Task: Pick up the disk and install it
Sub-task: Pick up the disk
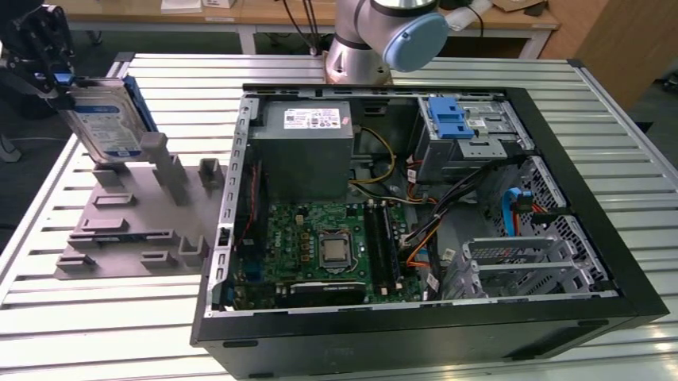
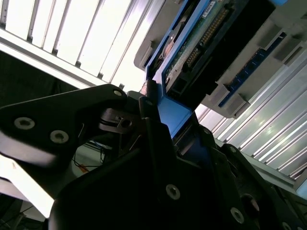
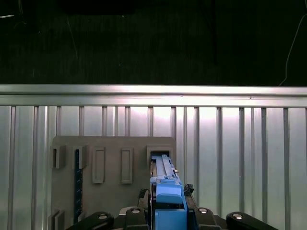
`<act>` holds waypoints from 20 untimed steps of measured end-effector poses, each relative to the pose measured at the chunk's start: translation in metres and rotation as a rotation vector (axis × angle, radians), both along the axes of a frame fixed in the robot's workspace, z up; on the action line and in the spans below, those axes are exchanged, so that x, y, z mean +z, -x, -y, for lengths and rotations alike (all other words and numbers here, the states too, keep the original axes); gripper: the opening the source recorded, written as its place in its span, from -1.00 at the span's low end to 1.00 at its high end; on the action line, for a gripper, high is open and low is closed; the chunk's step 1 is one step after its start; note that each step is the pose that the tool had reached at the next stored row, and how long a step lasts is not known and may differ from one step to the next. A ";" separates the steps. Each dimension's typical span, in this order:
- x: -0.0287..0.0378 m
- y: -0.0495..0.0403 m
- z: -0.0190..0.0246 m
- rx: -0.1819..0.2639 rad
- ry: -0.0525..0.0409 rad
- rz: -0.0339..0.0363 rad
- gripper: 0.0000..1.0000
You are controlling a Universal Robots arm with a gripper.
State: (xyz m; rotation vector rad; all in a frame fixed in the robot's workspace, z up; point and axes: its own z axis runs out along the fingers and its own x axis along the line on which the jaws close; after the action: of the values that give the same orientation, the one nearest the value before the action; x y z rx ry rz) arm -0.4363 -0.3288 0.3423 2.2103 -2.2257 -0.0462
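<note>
Gripper [image 1: 55,81] clamps disk [image 1: 106,121], long axis near-vertical, blue tab uppermost.

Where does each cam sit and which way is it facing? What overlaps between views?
Exterior view: high off the arm, looking down on the table, the open computer case and the grey fixture; shows the arm and the gripper shut on the disk.
First wrist view: on the wrist, looking past the gripper along the disk to the fixture.
Second wrist view: on the wrist, close beside the fingers, looking along the disk's circuit-board side.
Shared: all three show gripper and disk.
</note>
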 end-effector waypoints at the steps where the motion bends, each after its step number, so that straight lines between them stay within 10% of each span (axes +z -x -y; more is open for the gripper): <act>1: 0.0014 0.0000 0.0000 0.000 0.0000 0.0000 -0.27; 20: 0.0103 0.0000 0.0000 0.000 0.0000 0.0000 -0.27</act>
State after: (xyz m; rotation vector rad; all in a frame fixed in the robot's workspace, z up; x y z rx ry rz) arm -0.4363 -0.3288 0.3525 2.2103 -2.2257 -0.0462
